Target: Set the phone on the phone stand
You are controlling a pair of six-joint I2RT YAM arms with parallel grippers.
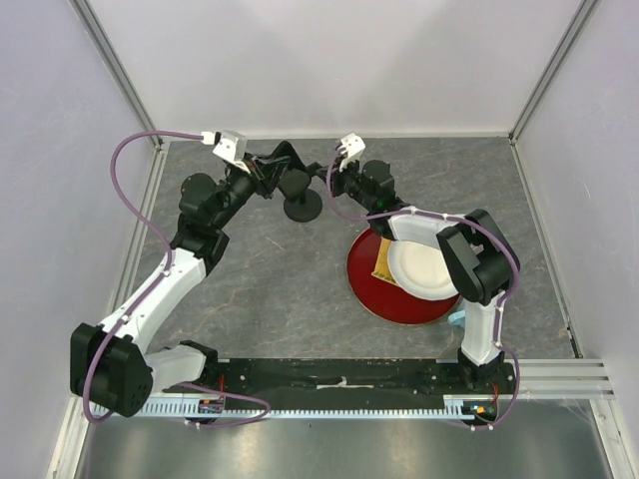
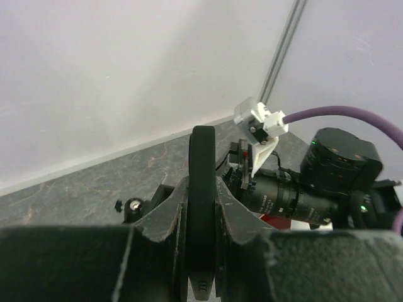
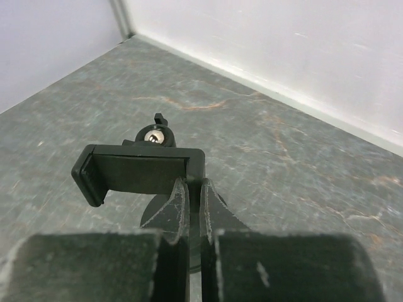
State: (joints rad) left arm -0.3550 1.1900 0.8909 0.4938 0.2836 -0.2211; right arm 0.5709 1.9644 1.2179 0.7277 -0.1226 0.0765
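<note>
The left gripper (image 2: 201,189) clamps the phone (image 2: 202,157) on edge above the table (image 1: 250,289), just beside the phone stand (image 3: 135,173). The right gripper (image 3: 195,189) pinches the stand's clamp end. A red plate (image 1: 364,284) holding a white plate (image 1: 424,269) lies under the right arm.

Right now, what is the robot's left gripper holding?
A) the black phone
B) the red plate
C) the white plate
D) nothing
A: in the left wrist view the left gripper is shut on the black phone, seen edge-on between its fingers.
</note>
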